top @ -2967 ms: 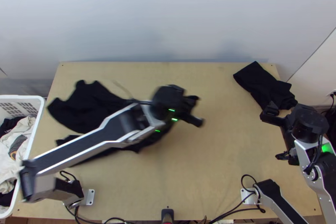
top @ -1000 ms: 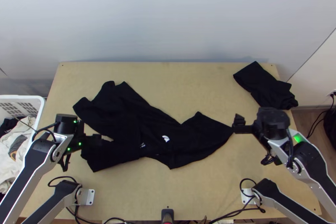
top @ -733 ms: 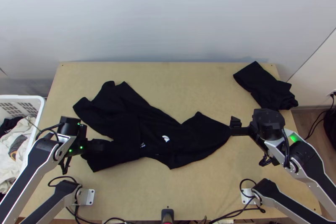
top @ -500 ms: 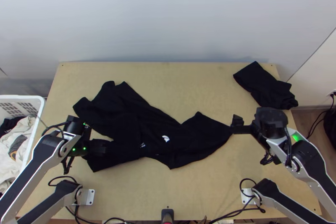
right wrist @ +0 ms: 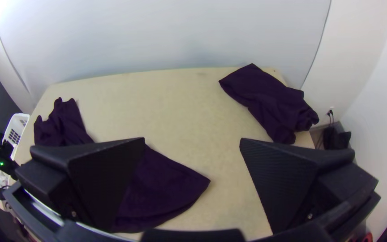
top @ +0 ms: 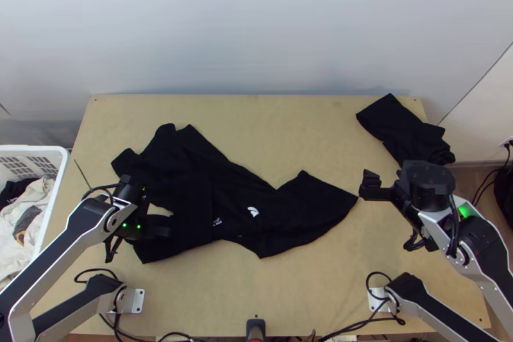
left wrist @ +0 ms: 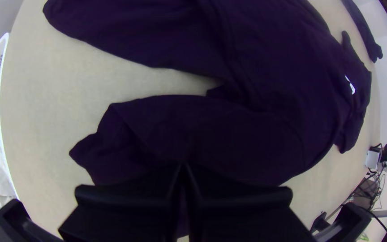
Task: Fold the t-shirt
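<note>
Near edge of table (top: pixel 308 278): blk fixture (top: pixel 255 326) at approx mid-edge. Metal base plates (top: pixel 137 301) L and (top: pixel 378 299) R, in from the near corners, w/ blk cables (top: pixel 359 323) nr the R one.

L gripper (top: pixel 165 231): over the near-L part of the shirt, in from table's L edge. Clenched, tips all but meeting; cloth lies right beneath in L wrist view, but can't tell if any is pinched btwn them.

T-shirt (top: pixel 199 181): blk, across L half & middle of table, one end toward L edge, other reaching past mid-table toward R edge. Spread unevenly, creased, parts lapping over each other (sleeves & hem hard to sort out, blk on blk). Bare wood shows in a notch on its L side. Small white mark (top: pixel 253 212) faces up, nr the middle of table.

R gripper (top: pixel 370 187): just beside shirt's R end, toward table's R edge. Released, fingers wide apart, no cloth btwn; bare table seen through the gap in R wrist view.

White basket (top: pixel 63 165): off table's L edge, holding light & dark clothes (top: pixel 32 207).

Far-R corner: second blk garment (top: pixel 404 130), one end flat, other bunched & poking over R edge. Blk bag (right wrist: pixel 337 139) on floor beyond R edge. Pale wall (top: pixel 256 21) behind far edge.
</note>
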### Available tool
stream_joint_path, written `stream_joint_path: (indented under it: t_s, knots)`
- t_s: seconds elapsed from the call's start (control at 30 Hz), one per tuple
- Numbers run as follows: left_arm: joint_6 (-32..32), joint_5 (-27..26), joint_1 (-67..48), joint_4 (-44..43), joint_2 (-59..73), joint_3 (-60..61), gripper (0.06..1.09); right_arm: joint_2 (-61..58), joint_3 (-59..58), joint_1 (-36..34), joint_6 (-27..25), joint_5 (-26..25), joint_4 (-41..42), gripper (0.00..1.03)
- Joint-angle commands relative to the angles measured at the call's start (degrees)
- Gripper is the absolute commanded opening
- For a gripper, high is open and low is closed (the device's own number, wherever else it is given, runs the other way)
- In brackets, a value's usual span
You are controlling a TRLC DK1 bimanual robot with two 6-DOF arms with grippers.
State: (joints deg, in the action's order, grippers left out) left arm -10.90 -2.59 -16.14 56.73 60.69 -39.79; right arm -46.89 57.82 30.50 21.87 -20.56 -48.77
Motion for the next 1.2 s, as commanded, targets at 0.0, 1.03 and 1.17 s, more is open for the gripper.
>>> stream_joint_path:
  t_s: [0.0, 1.03, 1.17]
  knots:
    - [-0.88, -0.05, 0.32, -0.66, -2.50, -0.11, 0.10, -1.80, 1.24, 1.40, 0.19, -0.01, -0.18, 0.99]
    - [-9.67, -0.22, 22.91, -17.00, 6.90, -25.34, 0.10, -17.53, -0.87, 18.63, 1.25, 2.28, 3.60, 0.98]
    - [-12.75, -0.22, 21.77, -17.35, 15.16, -29.73, 0.10, -18.67, -0.87, 14.59, 5.47, 6.93, 8.26, 0.98]
